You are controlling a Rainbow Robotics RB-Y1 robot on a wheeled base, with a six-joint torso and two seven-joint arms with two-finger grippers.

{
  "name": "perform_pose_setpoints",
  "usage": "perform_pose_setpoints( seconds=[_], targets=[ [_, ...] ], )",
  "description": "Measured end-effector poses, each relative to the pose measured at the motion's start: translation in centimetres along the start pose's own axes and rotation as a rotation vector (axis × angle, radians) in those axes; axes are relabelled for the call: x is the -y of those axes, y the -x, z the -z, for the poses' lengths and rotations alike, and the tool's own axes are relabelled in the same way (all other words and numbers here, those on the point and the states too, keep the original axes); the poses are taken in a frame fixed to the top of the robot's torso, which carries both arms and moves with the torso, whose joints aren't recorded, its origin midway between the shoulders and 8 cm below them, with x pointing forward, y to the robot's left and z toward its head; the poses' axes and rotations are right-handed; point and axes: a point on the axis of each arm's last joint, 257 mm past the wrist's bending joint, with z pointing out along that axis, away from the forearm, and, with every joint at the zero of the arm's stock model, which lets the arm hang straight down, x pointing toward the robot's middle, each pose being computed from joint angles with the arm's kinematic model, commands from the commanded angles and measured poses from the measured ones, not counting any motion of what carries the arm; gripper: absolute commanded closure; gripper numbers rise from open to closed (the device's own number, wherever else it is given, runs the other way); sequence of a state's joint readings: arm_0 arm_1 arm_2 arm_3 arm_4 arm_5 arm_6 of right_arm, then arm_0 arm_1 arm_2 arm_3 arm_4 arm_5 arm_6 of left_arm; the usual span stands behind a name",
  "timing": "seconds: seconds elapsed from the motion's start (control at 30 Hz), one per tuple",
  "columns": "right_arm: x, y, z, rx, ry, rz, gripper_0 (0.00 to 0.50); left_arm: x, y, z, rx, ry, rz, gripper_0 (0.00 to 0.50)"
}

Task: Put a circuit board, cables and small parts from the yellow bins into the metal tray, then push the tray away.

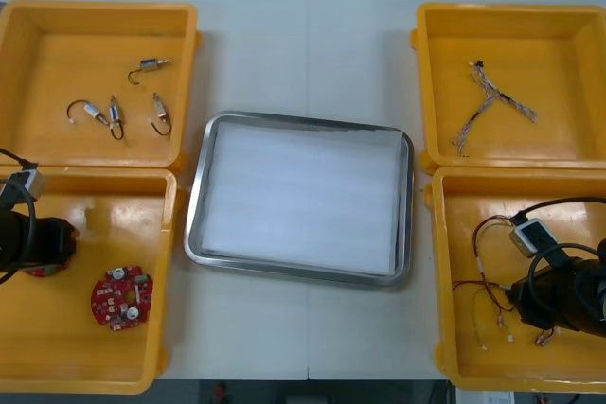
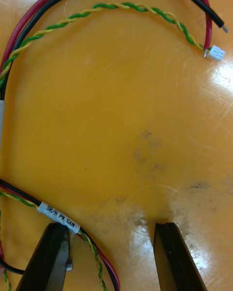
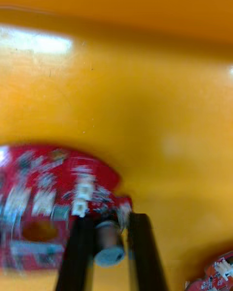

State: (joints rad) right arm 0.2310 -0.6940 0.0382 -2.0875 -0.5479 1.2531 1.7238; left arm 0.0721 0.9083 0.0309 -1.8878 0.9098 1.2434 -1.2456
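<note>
Left claw (image 3: pixel 110 225) was narrow, pinching a board (image 3: pixel 43 203) in the near-left bin (image 1: pixel 76 357). Tray (image 1: pixel 192 234) held nothing yet. Right claw (image 2: pixel 110 233) stood wide over cables (image 2: pixel 121 5) in the near-right bin (image 1: pixel 445 328). Loading and the push were all pending.

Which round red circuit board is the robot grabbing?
The round red circuit board between the left gripper's fingers, which pinch a grey part on its edge. The other red board lies free beside it. The right gripper hangs open over coloured cables.
</note>
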Motion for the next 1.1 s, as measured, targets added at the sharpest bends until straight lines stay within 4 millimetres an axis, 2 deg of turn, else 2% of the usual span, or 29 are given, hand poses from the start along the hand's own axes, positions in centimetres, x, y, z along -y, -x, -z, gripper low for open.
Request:
perform_pose_setpoints(
  seconds=[0.03, 0.07, 0.1, 0.13, 0.37, 0.5, 0.67, 0.87, 1.0, 1.1],
  targets=[
    [0.0, -0.1, 0.0, -0.003, 0.001, 0.000, 0.199, 0.0, 0.0, 0.0, 0.001, -0.001, 0.000, 0.500],
    [-0.1, -0.2, 0.0, -0.008, 0.004, -0.001, 0.290, 0.0, 0.0, 0.0, 0.002, -0.001, 0.000, 0.500],
    [-0.2, -0.3, 0.0, -0.013, 0.007, -0.001, 0.470, 0.0, 0.1, 0.0, 0.002, -0.001, 0.000, 0.500],
    [-0.2, -0.4, 0.0, -0.017, 0.008, -0.002, 0.500, 0.0, 0.1, 0.0, 0.004, -0.002, 0.000, 0.500],
    [-0.4, -0.6, 0.0, -0.022, 0.016, -0.003, 0.500, 0.1, 0.2, 0.0, 0.008, -0.003, -0.001, 0.500],
    [-0.6, -0.8, 0.4, -0.045, 0.020, 0.008, 0.500, 0.1, -0.2, 1.0, -0.019, 0.010, -0.014, 0.500],
    [-1.4, -1.3, 2.3, -0.107, 0.028, 0.045, 0.500, -0.5, -0.2, 4.6, -0.061, 0.056, -0.036, 0.500],
    [-0.7, -0.5, 5.8, -0.135, 0.002, 0.074, 0.500, -1.2, 0.4, 9.8, -0.085, 0.112, -0.056, 0.500],
    [-0.2, 0.3, 7.8, -0.140, -0.014, 0.087, 0.500, -0.5, 0.8, 12.7, -0.102, 0.122, -0.089, 0.500],
    [-0.3, 0.9, 9.4, -0.144, -0.005, 0.100, 0.500, 1.2, 2.3, 14.3, -0.073, 0.103, -0.134, 0.500]
  ],
)
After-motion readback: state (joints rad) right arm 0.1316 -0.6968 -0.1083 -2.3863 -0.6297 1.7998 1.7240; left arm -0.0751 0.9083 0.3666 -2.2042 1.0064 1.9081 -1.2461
